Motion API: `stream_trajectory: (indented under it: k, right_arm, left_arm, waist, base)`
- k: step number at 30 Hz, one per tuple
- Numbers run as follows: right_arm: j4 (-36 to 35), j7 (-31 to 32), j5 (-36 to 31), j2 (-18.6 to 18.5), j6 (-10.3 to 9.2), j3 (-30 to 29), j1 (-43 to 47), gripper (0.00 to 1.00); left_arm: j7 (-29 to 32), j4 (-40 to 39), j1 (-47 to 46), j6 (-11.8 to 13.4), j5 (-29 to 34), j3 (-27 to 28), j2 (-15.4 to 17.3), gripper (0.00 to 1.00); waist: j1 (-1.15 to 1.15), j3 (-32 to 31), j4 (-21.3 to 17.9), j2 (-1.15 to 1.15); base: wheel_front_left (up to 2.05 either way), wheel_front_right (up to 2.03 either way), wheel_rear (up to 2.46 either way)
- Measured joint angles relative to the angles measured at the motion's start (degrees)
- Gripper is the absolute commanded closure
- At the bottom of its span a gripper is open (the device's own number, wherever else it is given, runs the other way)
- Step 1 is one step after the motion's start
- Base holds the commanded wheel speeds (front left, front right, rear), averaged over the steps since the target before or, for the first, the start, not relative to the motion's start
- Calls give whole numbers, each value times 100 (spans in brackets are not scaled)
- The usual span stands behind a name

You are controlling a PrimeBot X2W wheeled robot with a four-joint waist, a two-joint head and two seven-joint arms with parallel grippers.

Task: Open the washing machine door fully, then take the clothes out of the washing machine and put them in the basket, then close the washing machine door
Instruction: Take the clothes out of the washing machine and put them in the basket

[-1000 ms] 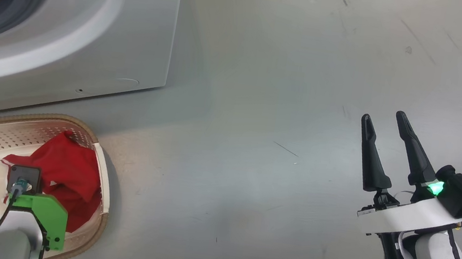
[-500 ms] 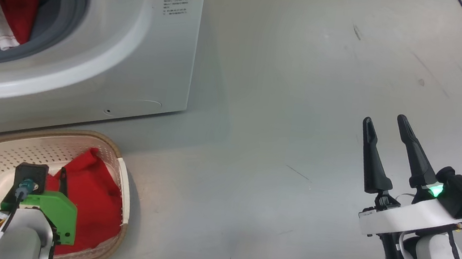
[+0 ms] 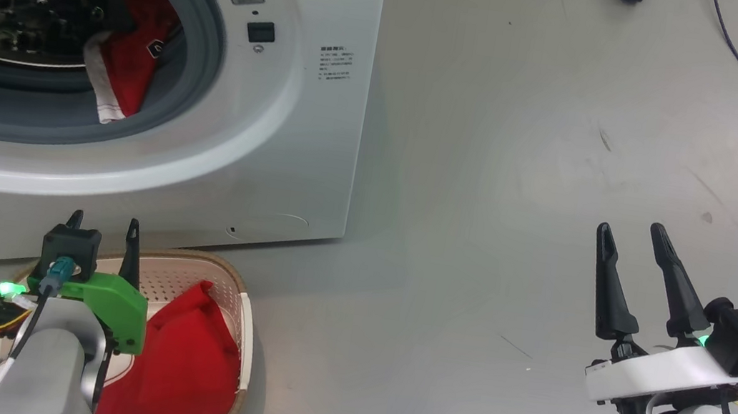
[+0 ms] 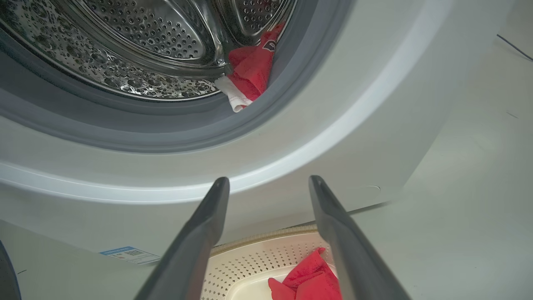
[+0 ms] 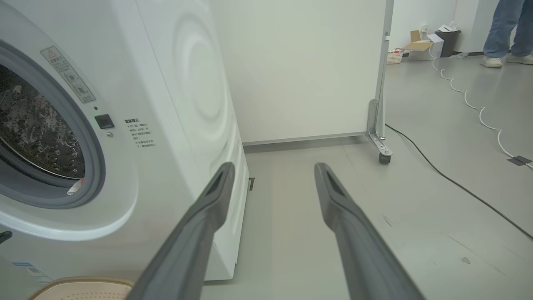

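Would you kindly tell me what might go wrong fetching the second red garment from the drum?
1. The red garment lies against the grey seal; the open left gripper may pinch the rubber or catch only the white hem.
2. The basket sits low before the washer; a dropped garment might miss it.

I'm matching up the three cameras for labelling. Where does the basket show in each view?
Head view: the basket sits at bottom left, below the washing machine.
Left wrist view: the basket is at bottom centre.
Right wrist view: the basket's rim is at the bottom-left edge.
Shared landmark: the grey door seal above it.
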Motion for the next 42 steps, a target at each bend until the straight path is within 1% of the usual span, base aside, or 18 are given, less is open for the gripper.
stream_trajectory:
  k: [4,7,11,18,28,31,42]
  right_arm:
    - [5,0,0,4,0,-49,136,0]
    - [20,0,-24,13,0,-54,257,0]
    - [23,0,-26,36,0,-67,387,0]
    - [8,0,-27,58,0,-65,559,0]
    - [-58,0,-64,60,0,-14,637,0]
    - [-79,0,-90,49,0,-7,638,0]
    - [-134,0,-90,49,0,25,641,0]
  left_arm:
    - [0,-414,27,-10,-7,-51,-3,0]
    - [-1,-757,75,-67,-63,-79,-4,0]
    - [0,-1099,373,-101,-101,-114,-9,0]
    - [-1,-1710,736,-110,-450,-221,-8,0]
    - [-1,-2225,1305,-120,-832,-567,-4,0]
    - [-1,-2335,1402,-66,-933,-631,-1,0]
    - [-1,-2652,1578,98,-971,-769,3,0]
  waist:
    - [0,-241,150,0]
    - [0,-412,246,0]
    - [0,-624,347,0]
    - [0,-879,460,0]
    - [0,-951,503,0]
    - [0,-950,505,0]
    - [0,-924,499,0]
  base:
    - [0,0,0]
    - [0,0,0]
    - [0,0,0]
    - [0,0,0]
    - [0,0,0]
    - [0,0,0]
    - [0,0,0]
